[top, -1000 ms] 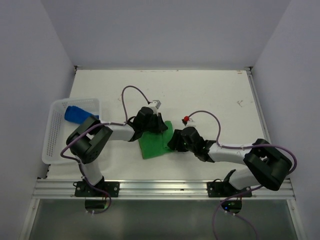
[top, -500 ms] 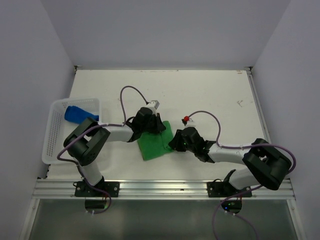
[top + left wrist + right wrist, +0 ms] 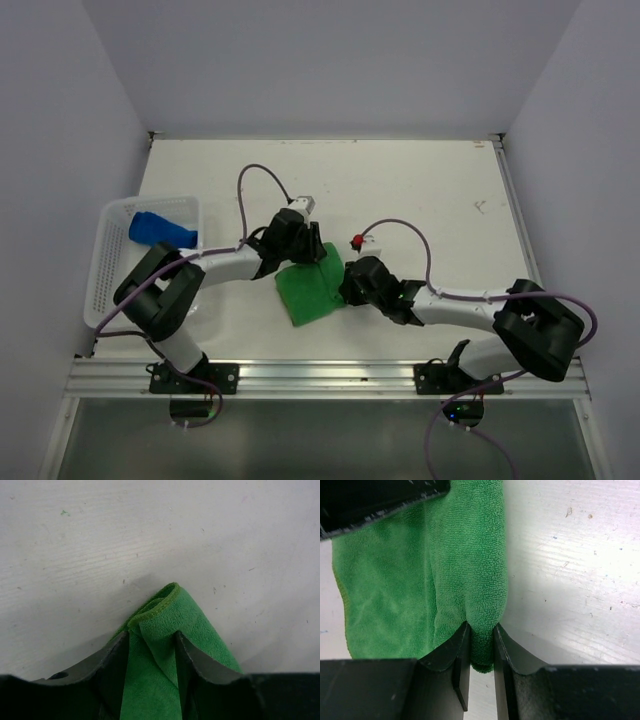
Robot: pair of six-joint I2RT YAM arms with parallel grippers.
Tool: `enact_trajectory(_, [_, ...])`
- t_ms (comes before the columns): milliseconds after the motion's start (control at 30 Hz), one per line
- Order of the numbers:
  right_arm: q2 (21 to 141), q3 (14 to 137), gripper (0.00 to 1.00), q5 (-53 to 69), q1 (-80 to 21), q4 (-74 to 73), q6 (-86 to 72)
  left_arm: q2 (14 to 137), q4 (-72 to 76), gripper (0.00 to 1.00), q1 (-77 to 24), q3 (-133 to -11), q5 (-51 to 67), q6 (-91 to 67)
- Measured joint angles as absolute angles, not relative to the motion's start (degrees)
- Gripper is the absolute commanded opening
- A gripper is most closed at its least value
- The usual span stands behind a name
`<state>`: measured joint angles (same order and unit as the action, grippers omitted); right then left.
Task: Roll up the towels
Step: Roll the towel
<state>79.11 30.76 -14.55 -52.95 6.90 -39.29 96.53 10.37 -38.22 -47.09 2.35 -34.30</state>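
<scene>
Since a second ago the left tool has shifted slightly to the left, the left arm's elbow has swung down and out to the left, and the green towel [image 3: 308,295] has been gathered into a narrower, more bunched shape between the two tools. It lies near the middle of the table's near half, its long side running diagonally.

From above, the left tool [image 3: 308,264] sits at the towel's far edge, and the right tool [image 3: 344,284] meets its right-hand edge; the two tools are close together.

Seen from the left wrist, the left tool [image 3: 152,640] straddles a raised fold of the green towel [image 3: 160,625], one dark finger [image 3: 112,662] on each side. The cloth fills the moderate gap between them and rises to a rounded, hemmed tip just past the fingertips. Whether these fingers press the fold or merely flank it cannot be told.

Seen from the right wrist, the right tool [image 3: 481,627] stands narrow, its fingers [image 3: 445,655] pinching a thick fold at the green towel's [image 3: 395,580] edge. The rest of the cloth spreads away to the left, over the pale table.

At the table's left side the blue towel [image 3: 160,230] lies rolled in the far end of the white mesh basket [image 3: 105,290], well apart from both tools.
</scene>
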Motion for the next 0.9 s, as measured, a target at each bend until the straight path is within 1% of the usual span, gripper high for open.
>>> enact_trajectory(200, [79.7,33.3,0.0,-20.8,-57.9,2.3,-36.5,94.1,4.1,0.46,-36.6,-50.0,-0.7,-33.1])
enact_trajectory(333, [82.6,37.0,0.0,-26.6,-62.4,-1.5,-34.9,92.9,1.7,0.46,-35.9,-50.7,-0.9,-33.4])
enact_trajectory(567, [89.7,45.9,0.0,-38.5,-70.4,-11.6,-34.4,91.0,-1.8,0.46,-35.6,-51.5,0.7,-34.0])
enact_trajectory(900, [101.8,58.4,0.0,-52.2,-78.8,-27.0,-34.4,87.6,-3.1,0.46,-34.2,-51.7,4.4,-35.0])
